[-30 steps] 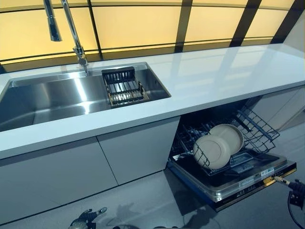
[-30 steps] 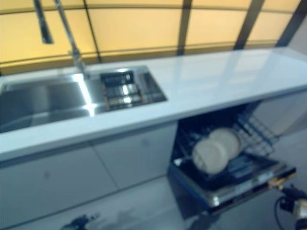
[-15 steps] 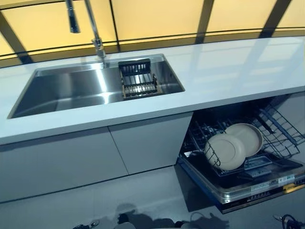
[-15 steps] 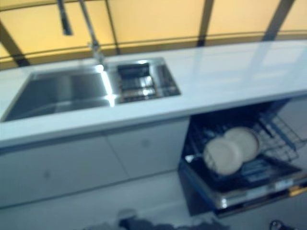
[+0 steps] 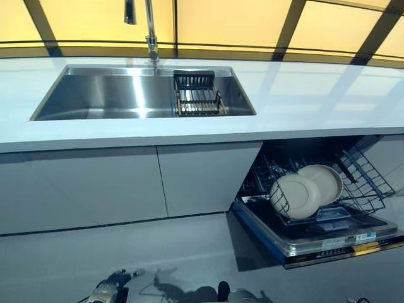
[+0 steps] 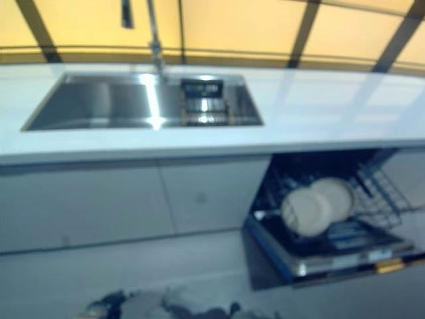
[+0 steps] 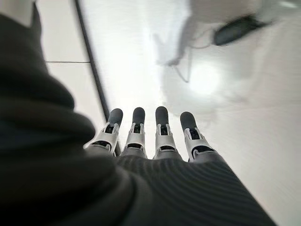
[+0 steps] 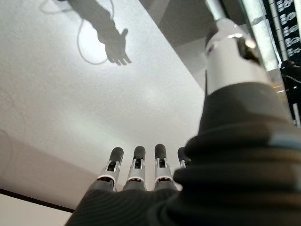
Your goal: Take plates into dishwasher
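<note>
Two cream plates stand on edge, side by side, in the dark wire rack pulled out over the open dishwasher door, at the right under the counter. Both hands hang low over the grey floor, far from the plates. In the left wrist view, the left hand has straight fingers and holds nothing; it also shows at the lower left of the left eye view, left hand. The right hand is likewise straight-fingered and empty.
A steel sink with a tall tap is set in the white counter. A dark dish drainer sits at the sink's right end. Grey cabinet doors run left of the dishwasher, above grey floor.
The whole picture has swung: the camera turned, so the sink and counter now sit squarer and further right. The plates stay in the rack. The right hand has left the eye views.
</note>
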Controlling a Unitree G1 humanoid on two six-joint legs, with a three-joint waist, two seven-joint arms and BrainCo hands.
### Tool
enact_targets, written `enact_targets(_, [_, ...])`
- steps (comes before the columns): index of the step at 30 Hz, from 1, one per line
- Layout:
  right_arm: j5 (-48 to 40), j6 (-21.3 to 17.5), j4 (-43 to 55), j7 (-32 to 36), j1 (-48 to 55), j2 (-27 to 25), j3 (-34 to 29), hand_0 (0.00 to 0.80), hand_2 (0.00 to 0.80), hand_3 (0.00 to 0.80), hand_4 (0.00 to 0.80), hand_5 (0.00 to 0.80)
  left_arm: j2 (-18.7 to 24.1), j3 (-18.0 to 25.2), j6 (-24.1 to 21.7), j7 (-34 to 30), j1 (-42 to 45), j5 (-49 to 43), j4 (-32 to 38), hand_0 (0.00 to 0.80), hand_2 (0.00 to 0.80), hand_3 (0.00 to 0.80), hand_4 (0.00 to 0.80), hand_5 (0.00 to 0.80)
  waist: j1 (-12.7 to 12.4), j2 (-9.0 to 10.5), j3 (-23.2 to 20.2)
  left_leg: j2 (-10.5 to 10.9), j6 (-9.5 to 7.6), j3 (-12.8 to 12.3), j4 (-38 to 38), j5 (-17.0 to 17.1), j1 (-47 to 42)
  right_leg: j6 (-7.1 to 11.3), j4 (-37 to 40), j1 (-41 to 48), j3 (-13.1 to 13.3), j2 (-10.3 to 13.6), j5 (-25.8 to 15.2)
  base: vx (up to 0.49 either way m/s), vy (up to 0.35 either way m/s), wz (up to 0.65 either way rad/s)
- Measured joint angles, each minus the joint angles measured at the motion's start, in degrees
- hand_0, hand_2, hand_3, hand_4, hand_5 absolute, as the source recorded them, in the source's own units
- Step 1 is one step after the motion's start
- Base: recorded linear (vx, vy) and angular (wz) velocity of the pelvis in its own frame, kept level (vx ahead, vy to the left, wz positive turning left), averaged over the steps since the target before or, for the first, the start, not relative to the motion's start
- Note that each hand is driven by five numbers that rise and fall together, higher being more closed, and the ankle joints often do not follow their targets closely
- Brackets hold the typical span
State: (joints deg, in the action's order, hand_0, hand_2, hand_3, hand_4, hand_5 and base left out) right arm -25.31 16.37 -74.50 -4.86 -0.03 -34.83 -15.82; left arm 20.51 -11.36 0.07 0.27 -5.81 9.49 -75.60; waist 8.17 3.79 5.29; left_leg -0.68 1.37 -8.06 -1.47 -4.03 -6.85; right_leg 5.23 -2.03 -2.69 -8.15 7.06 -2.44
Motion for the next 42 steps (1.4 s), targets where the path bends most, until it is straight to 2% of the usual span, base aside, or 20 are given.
enact_targets(4, [0.58,-1.48,0.61,0.19,-0.13,0.01,-0.27,0.000,0.000,0.000,0.000,0.000,0.38,-0.99,-0.66,0.05,0.29,-2.03,0.80,0.000,0.000,0.000,0.000,0.000,0.37,-0.62,0.76,0.07,0.06,0.00,-0.20,0.08,-0.50,-0.08,-0.73,0.35,1.00,-0.04,-0.15,-0.116,-0.009,-0.05])
enact_targets(6, [1.17,-2.06,0.47,0.57,-0.07,0.06,-0.33,0.000,0.000,0.000,0.000,0.000,1.04,-0.96,-0.70,0.19,-0.12,-2.02,1.63,0.000,0.000,0.000,0.000,0.000,0.37,-0.61,2.09,0.10,-0.09,0.45,0.05,0.21,-0.56,0.70,-3.17,-0.33,3.55,-0.03,0.34,-0.270,-0.114,-0.04])
enact_targets(8, [1.13,-2.04,1.15,0.69,-0.28,0.57,-0.28,0.000,0.000,0.000,0.000,0.000,2.50,-0.89,-0.59,0.31,-0.31,-1.97,3.05,0.000,0.000,0.000,0.000,0.000,0.18,-0.25,2.69,-0.36,-0.21,-0.96,-0.15,0.68,-0.53,0.58,-2.87,-1.35,3.52,-0.02,-0.53,-0.294,-0.205,-0.32])
enact_targets(9, [1.10,-2.11,1.14,0.66,-0.82,0.70,-0.26,0.000,0.000,0.000,0.000,0.000,2.66,-0.84,-0.40,0.40,0.01,-1.95,3.02,0.000,0.000,0.000,0.000,0.000,-0.34,-0.78,2.89,-1.36,-0.06,-2.26,-0.25,0.88,-0.32,2.22,0.23,-0.75,3.53,-0.76,-3.74,-0.283,-0.250,-0.54])
enact_targets(10, [1.06,-2.17,0.86,0.62,-1.51,0.97,-0.28,0.000,0.000,0.000,0.000,0.000,2.72,-0.76,-0.30,0.36,0.29,-1.94,2.75,0.000,0.000,0.000,0.000,0.000,-1.43,-2.27,3.81,-3.74,0.23,-4.02,-0.64,1.96,0.02,3.94,-1.77,-1.68,4.34,-1.28,-2.23,-0.263,-0.333,-0.25])
enact_targets(11, [1.06,-2.09,0.31,0.52,-0.89,1.13,-0.26,0.000,0.000,0.000,0.000,0.000,2.35,-0.41,-0.22,0.31,-0.21,-1.97,2.59,0.000,0.000,0.000,0.000,0.000,-1.48,-2.85,3.68,-4.95,0.19,-4.63,-0.35,1.90,0.96,2.74,-8.27,-3.04,4.41,-0.96,-0.49,-0.164,-0.302,-0.06])
enact_targets(12, [1.07,-2.08,-0.01,0.35,-0.28,1.53,-0.22,0.000,0.000,0.000,0.000,0.000,2.28,-0.39,-0.37,0.18,-0.05,-1.99,2.36,0.000,0.000,0.000,0.000,0.000,-2.29,-3.36,3.73,-5.91,1.05,-4.76,0.13,2.52,1.24,3.04,-12.54,-3.22,5.00,0.64,1.43,-0.157,-0.315,-0.01])
enact_targets(13, [1.06,-2.11,0.02,0.25,-0.29,1.75,-0.04,0.000,0.000,0.000,0.000,0.000,2.33,-0.36,-0.42,0.17,-0.02,-1.99,2.08,0.000,0.000,0.000,0.000,0.000,-3.04,-2.69,3.42,-6.01,1.18,-5.26,0.78,2.44,1.62,3.17,-13.96,-2.73,6.32,2.53,2.64,-0.140,-0.275,-0.29])
enact_targets(15, [1.06,-2.61,0.29,-0.02,-0.90,2.66,0.47,0.000,0.000,0.000,0.000,0.000,3.26,-0.31,-0.03,0.26,1.23,-1.96,0.62,0.000,0.000,0.000,0.000,0.000,-4.45,0.06,2.67,-5.27,2.79,-5.10,1.69,1.87,1.65,3.65,-7.74,0.94,6.26,6.18,1.05,-0.157,-0.320,-0.52])
enact_targets(16, [1.05,-2.69,0.71,-0.42,-2.36,3.57,1.33,0.000,0.000,0.000,0.000,0.000,3.65,1.16,0.47,0.51,1.65,-1.92,0.49,0.000,0.000,0.000,0.000,0.000,-5.54,1.00,2.84,-6.12,4.05,-5.24,3.30,1.44,2.00,4.50,-5.14,2.30,4.32,5.64,2.28,-0.146,-0.314,-0.60])
enact_targets(18, [0.84,-2.70,0.99,-0.74,-3.90,4.40,2.54,0.000,0.000,0.000,0.000,0.000,3.49,1.78,0.84,0.85,1.77,-1.88,0.51,0.000,0.000,0.000,0.000,0.000,-6.32,0.87,2.94,-7.24,5.55,-5.04,5.96,0.12,3.74,3.76,-2.27,3.30,2.44,4.27,3.36,-0.153,-0.239,-0.31])
enact_targets(19, [0.02,-2.66,1.84,-1.09,-4.18,4.96,3.53,0.000,0.000,0.000,0.000,0.000,2.28,1.66,1.15,0.91,1.47,-1.86,0.94,0.000,0.000,0.000,0.000,0.000,-5.89,-0.76,3.16,-8.78,5.50,-3.20,6.57,0.18,4.29,3.02,-1.25,4.57,1.44,2.55,3.22,-0.152,-0.197,0.20])
enact_targets(22, [-2.13,-2.70,1.08,-1.96,-2.23,5.02,3.83,0.000,0.000,0.000,0.000,0.000,-0.34,1.22,1.45,0.43,0.53,-1.90,3.00,0.000,0.000,0.000,0.000,0.000,-5.87,-2.81,2.08,-10.13,4.57,-2.06,5.60,0.96,4.56,1.74,-0.87,4.34,0.73,1.11,3.88,-0.095,-0.152,0.15])
enact_targets(26, [-4.49,-2.92,0.75,-1.77,0.34,5.08,3.79,0.000,0.000,0.000,0.000,0.000,-0.88,0.09,1.60,0.47,0.86,-1.80,3.47,0.000,0.000,0.000,0.000,0.000,-5.54,-2.85,1.37,-10.00,4.11,-0.97,3.89,2.17,4.53,1.52,-1.21,4.34,0.62,0.60,3.86,-0.001,-0.120,0.10])
enact_targets(30, [-10.51,-4.44,0.51,0.14,3.14,6.24,3.22,0.000,0.000,0.000,0.000,0.000,-0.80,0.19,0.53,0.51,3.23,-1.75,3.15,0.000,0.000,0.000,0.000,0.000,-4.30,-1.85,-0.50,-9.48,7.16,0.20,0.58,5.31,3.76,1.83,0.90,5.47,-0.28,0.46,2.96,-0.076,-0.106,0.22])
enact_targets(33, [-16.41,-6.24,0.48,1.23,3.41,8.34,2.99,0.000,0.000,0.000,0.000,0.000,-0.99,0.16,-0.10,0.53,3.28,-1.73,2.93,0.000,0.000,0.000,0.000,0.000,-4.53,-1.52,-0.56,-9.31,6.84,0.36,1.07,5.64,4.70,1.86,3.19,6.25,-0.32,0.37,2.22,-0.196,-0.043,0.23])
enact_targets(35, [-22.11,-7.76,0.38,2.33,2.19,9.43,1.88,0.000,0.000,0.000,0.000,0.000,-1.86,0.15,-1.02,0.35,2.83,-1.74,2.60,0.000,0.000,0.000,0.000,0.000,-4.43,-2.45,0.04,-9.22,6.39,0.16,2.80,5.82,5.85,1.52,2.62,5.75,-0.14,0.38,2.88,-0.239,0.007,0.19])
enact_targets(38, [-27.07,-9.31,0.96,3.00,-1.38,9.36,0.73,0.000,0.000,0.000,0.000,0.000,-3.53,-1.40,-1.60,-0.51,1.38,-1.64,3.30,0.000,0.000,0.000,0.000,0.000,-4.35,-4.19,1.38,-8.45,2.04,-1.16,4.69,4.17,8.00,1.11,-1.75,2.02,0.56,1.95,4.25,-0.210,0.139,0.01])
enact_targets(40, [-31.46,-11.61,2.43,2.90,-3.70,9.78,0.81,0.000,0.000,0.000,0.000,0.000,-4.90,-3.31,-1.56,-0.69,1.17,-1.18,3.32,0.000,0.000,0.000,0.000,0.000,-4.38,-6.18,2.38,-7.42,2.20,-1.31,4.76,4.35,8.98,1.97,-4.31,-0.29,1.53,2.47,4.63,-0.268,0.007,-0.13])
enact_targets(42, [-35.20,-12.66,2.55,2.91,-4.49,10.02,0.78,0.000,0.000,0.000,0.000,0.000,-5.64,-3.86,-1.96,-0.73,0.01,-0.38,3.22,0.000,0.000,0.000,0.000,0.000,-4.31,-7.63,3.52,-7.08,3.45,-0.76,7.11,4.04,11.51,2.36,-6.75,-2.68,1.52,3.29,5.39,-0.190,0.026,0.10])
